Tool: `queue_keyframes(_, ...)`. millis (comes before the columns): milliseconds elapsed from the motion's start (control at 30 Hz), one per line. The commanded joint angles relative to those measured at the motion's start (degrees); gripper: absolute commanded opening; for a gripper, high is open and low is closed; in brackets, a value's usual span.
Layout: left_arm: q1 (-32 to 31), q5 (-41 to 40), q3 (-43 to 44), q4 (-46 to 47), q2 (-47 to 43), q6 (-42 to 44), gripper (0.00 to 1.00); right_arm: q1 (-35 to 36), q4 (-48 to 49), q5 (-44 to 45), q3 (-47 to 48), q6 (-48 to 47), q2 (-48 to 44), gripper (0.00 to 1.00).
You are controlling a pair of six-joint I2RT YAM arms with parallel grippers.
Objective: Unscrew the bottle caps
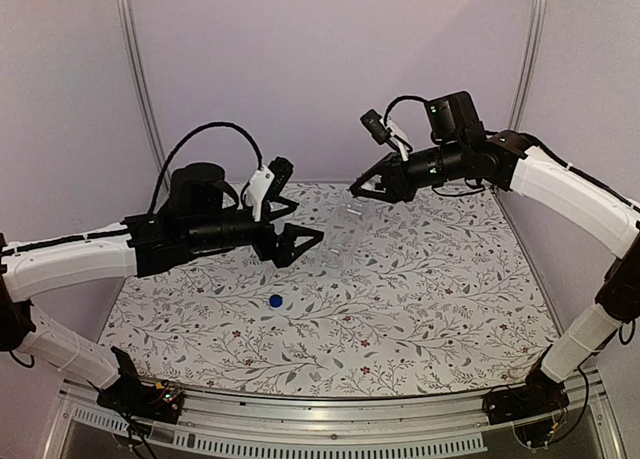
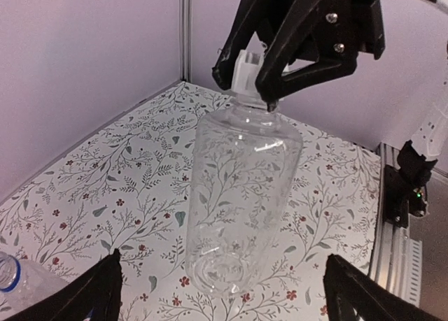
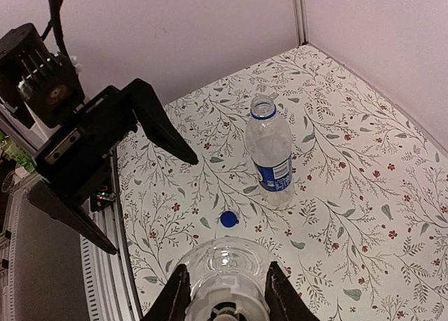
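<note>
The plain clear bottle (image 2: 241,188) hangs tilted above the table, held by its white cap (image 2: 246,63). My right gripper (image 3: 228,279) is shut on that cap, its fingers on either side of the neck; it also shows in the left wrist view (image 2: 245,83) and the top view (image 1: 358,189). My left gripper (image 2: 222,265) is open wide, with the bottle's base between its fingers and apart from both. It shows in the top view (image 1: 300,244) too. The Pepsi bottle (image 3: 269,153) stands upright with no cap. The blue cap (image 3: 228,219) lies on the table beside it, and shows in the top view (image 1: 275,300).
The floral table mat (image 1: 420,299) ends at a metal rail (image 1: 330,419) at the near edge. Pale walls close the back and sides. The Pepsi bottle's neck shows at the lower left of the left wrist view (image 2: 14,275).
</note>
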Motion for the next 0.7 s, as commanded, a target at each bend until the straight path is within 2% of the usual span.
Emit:
queue_keyframes(0, -2.25, 0.67, 3.28, -0.28, 3.07, 3.28, 1.0, 0.76, 2.58, -9.36, 1.55, 1.89, -1.72, 0.04)
queue_keyframes(333, -3.97, 3.2, 4.39, 0.25, 7.56, 6.22, 0.99, 1.31, 3.58, -13.9, 2.12, 3.68, -2.04, 0.03)
queue_keyframes(667, -4.28, 5.34, 4.27, 2.53, 8.93, 5.7, 0.87, 1.62, 4.75, -15.99, 2.25, 3.77, -0.59, 0.02)
